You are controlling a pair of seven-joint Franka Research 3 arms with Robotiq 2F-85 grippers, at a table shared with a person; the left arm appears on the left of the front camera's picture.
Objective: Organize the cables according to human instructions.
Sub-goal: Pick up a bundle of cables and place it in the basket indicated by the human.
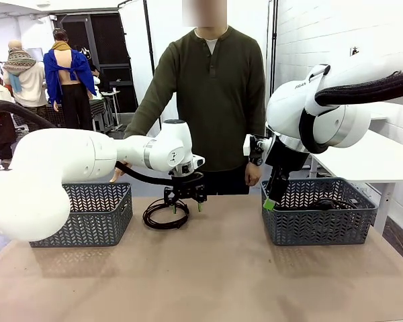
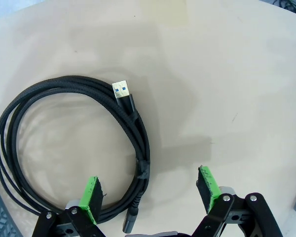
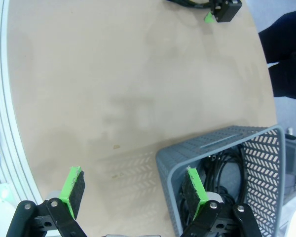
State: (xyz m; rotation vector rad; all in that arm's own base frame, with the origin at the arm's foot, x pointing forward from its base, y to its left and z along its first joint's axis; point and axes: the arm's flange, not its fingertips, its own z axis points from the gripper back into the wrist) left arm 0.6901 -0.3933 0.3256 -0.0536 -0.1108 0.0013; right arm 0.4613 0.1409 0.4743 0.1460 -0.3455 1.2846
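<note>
Beside the grey basket (image 1: 87, 215), one coiled cable (image 1: 164, 213); others, seemingly, fill the right basket (image 1: 319, 211)

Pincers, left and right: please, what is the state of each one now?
Left pincer: open, holding nothing, above the coiled cable on the table.
Right pincer: open, holding nothing, at the basket rim.

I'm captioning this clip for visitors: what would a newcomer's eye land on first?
Probably the left claw, open, hanging over a coiled black cable lying on the brown table near the left basket. Next, the right claw, also open, straddling the left wall of the right basket, which already holds black cables. The person stands watching at the far edge.
</note>
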